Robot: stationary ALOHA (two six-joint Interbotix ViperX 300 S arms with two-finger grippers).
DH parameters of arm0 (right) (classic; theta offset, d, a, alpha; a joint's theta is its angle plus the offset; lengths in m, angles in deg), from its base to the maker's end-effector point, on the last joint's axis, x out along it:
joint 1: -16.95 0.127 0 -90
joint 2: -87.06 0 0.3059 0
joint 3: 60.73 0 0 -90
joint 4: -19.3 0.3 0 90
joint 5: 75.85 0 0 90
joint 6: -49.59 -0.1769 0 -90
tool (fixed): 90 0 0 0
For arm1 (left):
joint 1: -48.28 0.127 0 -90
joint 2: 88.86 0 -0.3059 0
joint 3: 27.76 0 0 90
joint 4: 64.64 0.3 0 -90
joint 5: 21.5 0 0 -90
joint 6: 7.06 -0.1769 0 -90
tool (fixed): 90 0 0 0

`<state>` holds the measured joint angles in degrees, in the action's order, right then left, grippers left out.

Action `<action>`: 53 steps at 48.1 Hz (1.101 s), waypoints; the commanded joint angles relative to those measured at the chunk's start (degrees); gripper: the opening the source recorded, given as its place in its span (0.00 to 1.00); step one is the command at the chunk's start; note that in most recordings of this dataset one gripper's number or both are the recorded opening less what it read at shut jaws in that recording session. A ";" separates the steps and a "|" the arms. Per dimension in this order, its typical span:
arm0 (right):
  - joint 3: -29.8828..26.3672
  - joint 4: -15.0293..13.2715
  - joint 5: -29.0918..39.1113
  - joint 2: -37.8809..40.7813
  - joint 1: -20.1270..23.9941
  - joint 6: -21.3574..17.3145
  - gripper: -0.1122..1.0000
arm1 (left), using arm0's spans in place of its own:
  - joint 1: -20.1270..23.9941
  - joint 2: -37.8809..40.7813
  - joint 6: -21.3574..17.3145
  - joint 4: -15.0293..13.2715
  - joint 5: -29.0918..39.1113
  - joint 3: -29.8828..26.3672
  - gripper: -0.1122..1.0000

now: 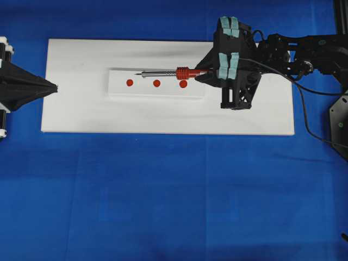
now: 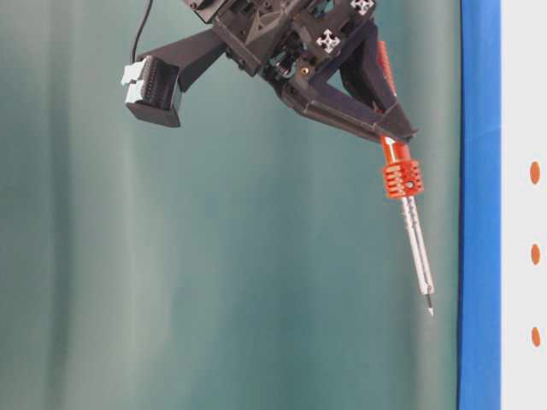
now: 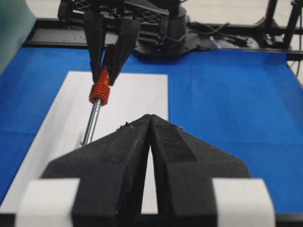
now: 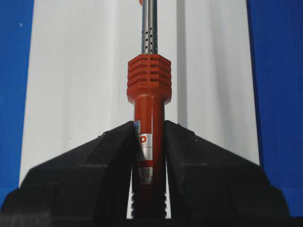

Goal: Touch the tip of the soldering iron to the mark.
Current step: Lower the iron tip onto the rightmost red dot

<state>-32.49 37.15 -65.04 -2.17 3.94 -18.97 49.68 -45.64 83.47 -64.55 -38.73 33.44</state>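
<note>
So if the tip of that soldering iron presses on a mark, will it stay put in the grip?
Probably stiff: the soldering iron has a rigid metal shaft. It may pivot, since the right end effector clamps only the smooth round handle. The trailing cord could tug it slightly.

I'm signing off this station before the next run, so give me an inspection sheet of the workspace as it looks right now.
Surface: white board on a blue cloth.
Job's things: soldering iron held off the board, tip not touching; three red marks on a raised white strip.
Clutter: nothing seen.
Grippers: right gripper shut on the iron's handle; left gripper shut, empty, at the board's left edge.
Cables: black cord trailing to the right.
Surroundings: green backdrop.
</note>
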 commanded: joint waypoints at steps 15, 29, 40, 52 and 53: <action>-1.49 -0.09 -0.26 -0.70 -0.18 -0.26 0.16 | 0.09 0.44 0.09 0.00 -0.62 -0.53 0.12; -1.67 -0.09 -0.26 0.00 -0.18 -0.26 0.16 | 0.09 0.44 0.09 0.00 -0.62 -0.53 0.12; -2.55 0.00 -0.26 2.46 -0.18 -0.26 0.16 | 0.09 0.44 0.09 0.00 -0.62 -0.53 0.12; -4.75 -0.09 -0.53 7.73 -0.18 -0.26 0.16 | 0.09 0.53 0.09 0.00 -0.62 -0.44 0.12; -4.92 -0.09 -0.53 8.17 -0.18 -0.26 0.16 | 0.09 0.53 0.09 0.00 -0.62 -0.44 0.12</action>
<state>-35.39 37.15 -65.13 5.56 3.85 -19.23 49.59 -45.72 83.55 -64.55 -38.73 33.44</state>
